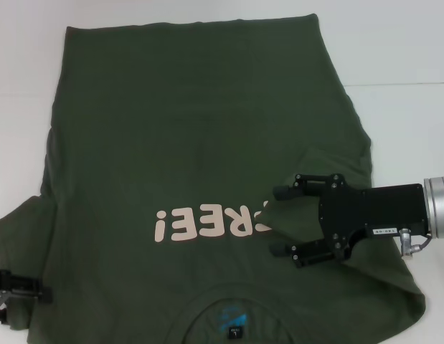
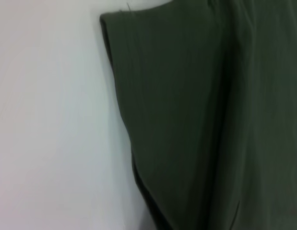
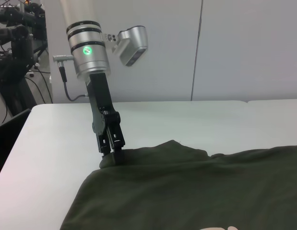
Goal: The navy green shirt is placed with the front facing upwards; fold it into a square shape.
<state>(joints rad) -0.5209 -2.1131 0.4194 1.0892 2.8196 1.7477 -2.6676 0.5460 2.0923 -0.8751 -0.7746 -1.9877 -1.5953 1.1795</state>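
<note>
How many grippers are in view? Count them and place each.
2. The left gripper pinches the shirt at the sleeve edge on the robot's left; the right gripper hangs open over the chest beside the lettering.

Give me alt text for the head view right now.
A navy green shirt lies front-up on a white table, its right sleeve folded inward. The right hand hovers open over the lettering's end; the left hand sits at the left sleeve.
</note>
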